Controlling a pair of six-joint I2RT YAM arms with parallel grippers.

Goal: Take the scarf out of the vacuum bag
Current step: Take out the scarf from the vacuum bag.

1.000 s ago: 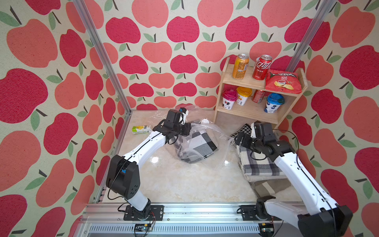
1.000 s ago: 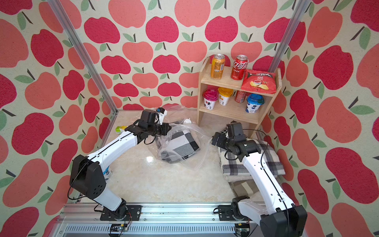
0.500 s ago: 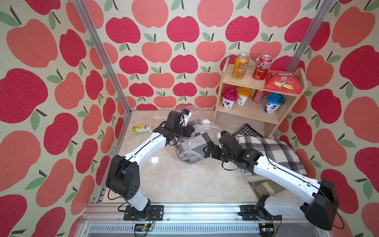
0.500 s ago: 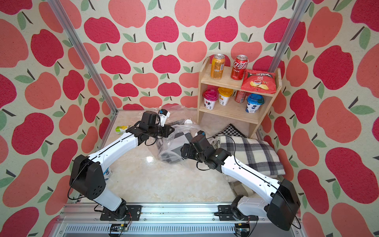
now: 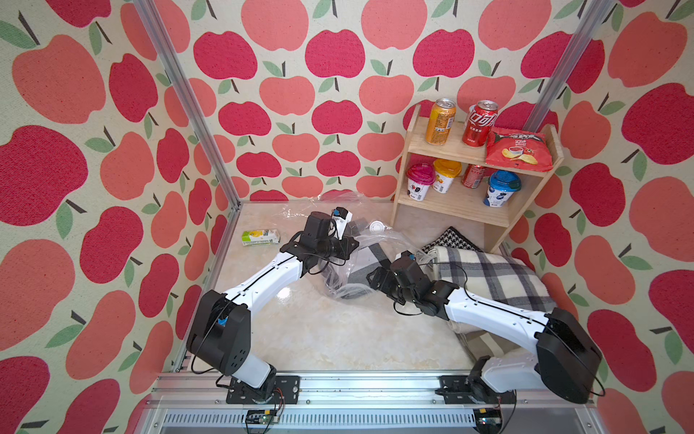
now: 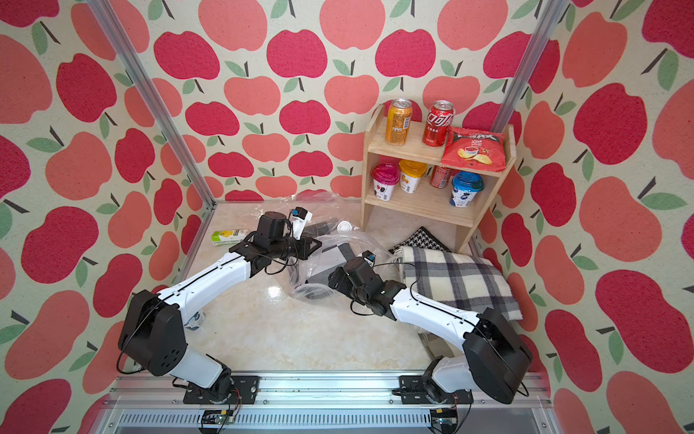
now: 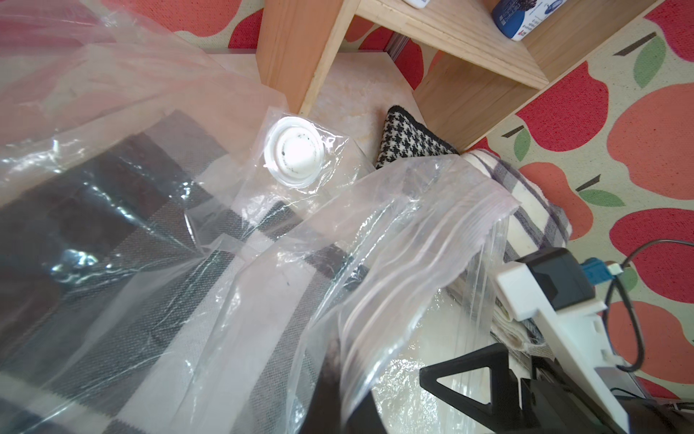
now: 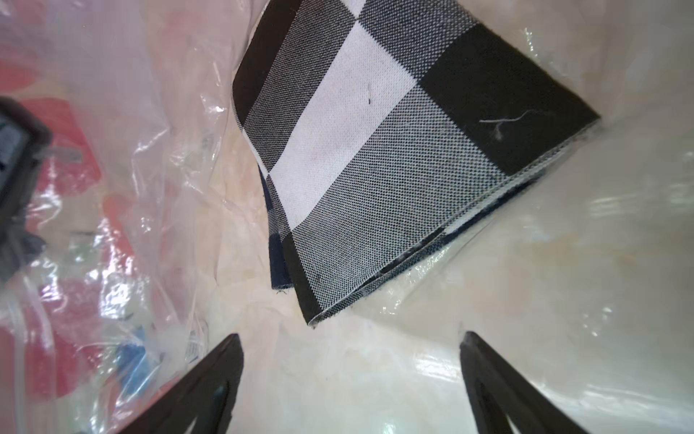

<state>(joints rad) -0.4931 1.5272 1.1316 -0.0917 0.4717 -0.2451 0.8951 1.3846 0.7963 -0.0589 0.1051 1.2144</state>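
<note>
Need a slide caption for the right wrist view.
Open right end effector faces the folded checked scarf inside the clear vacuum bag.

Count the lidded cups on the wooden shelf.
3, all on the lower shelf: pink-lidded cup, yellow-lidded cup beside it, blue-lidded cup past the red can. Others may hide behind.
</note>
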